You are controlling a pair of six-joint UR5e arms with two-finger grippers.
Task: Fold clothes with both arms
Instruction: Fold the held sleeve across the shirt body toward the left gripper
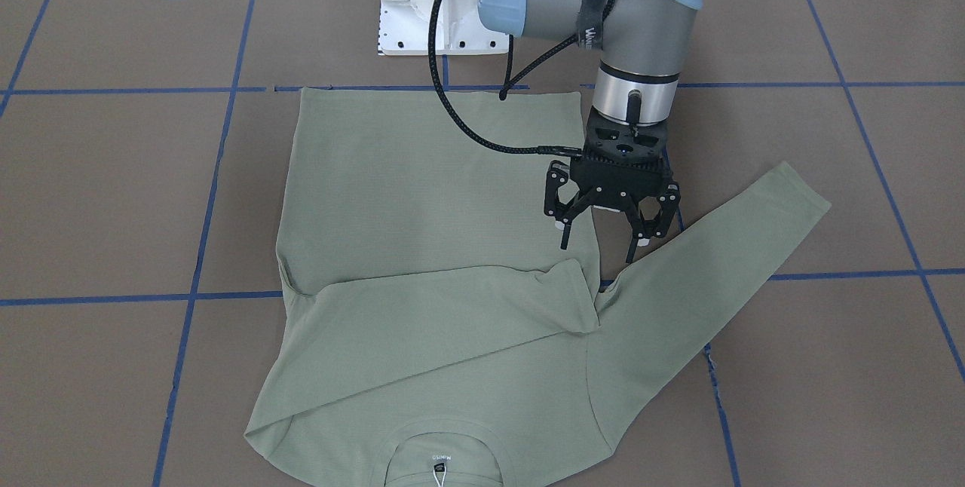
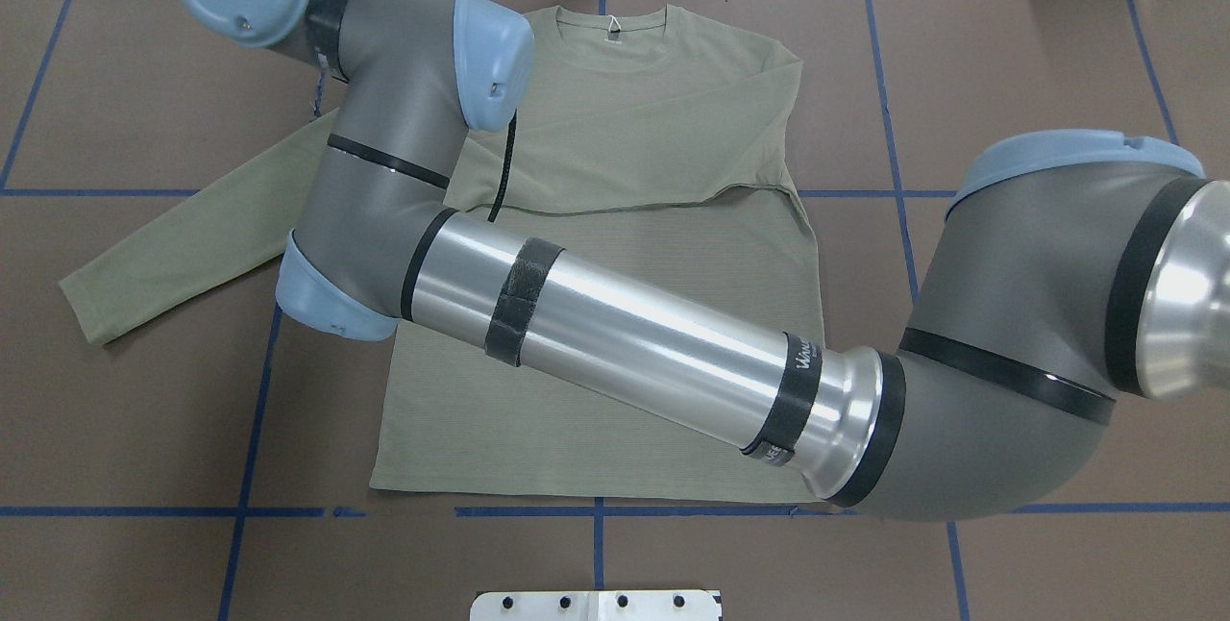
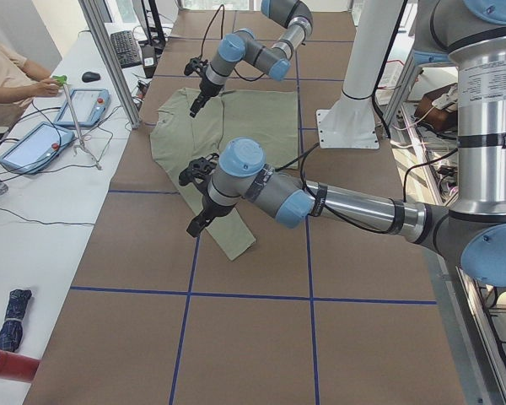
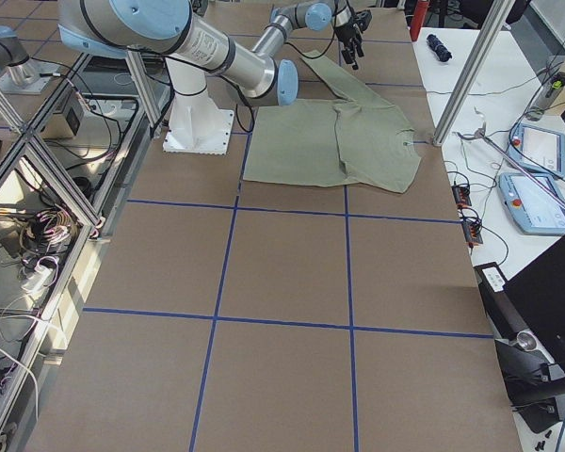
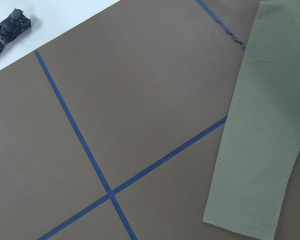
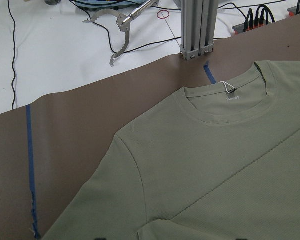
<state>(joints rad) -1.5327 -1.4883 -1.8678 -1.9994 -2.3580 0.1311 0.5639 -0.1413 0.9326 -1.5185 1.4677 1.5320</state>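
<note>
As arms [image 3: 354, 211] overhang the shirt [image 1: 422, 193], a roll [image 5: 9, 31], perhaps cloth, lies apart.

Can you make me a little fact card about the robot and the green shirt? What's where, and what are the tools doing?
shirt: pale green, long-sleeved, flat on the brown table
sleeve on robot's right: folded across the chest
sleeve on robot's left: spread out sideways
right tool: open, empty, hovering beside the spread sleeve; the right arm reaches across the shirt
left tool: near the spread sleeve's cuff; wide open
folding so far: one sleeve in, one to go
</note>
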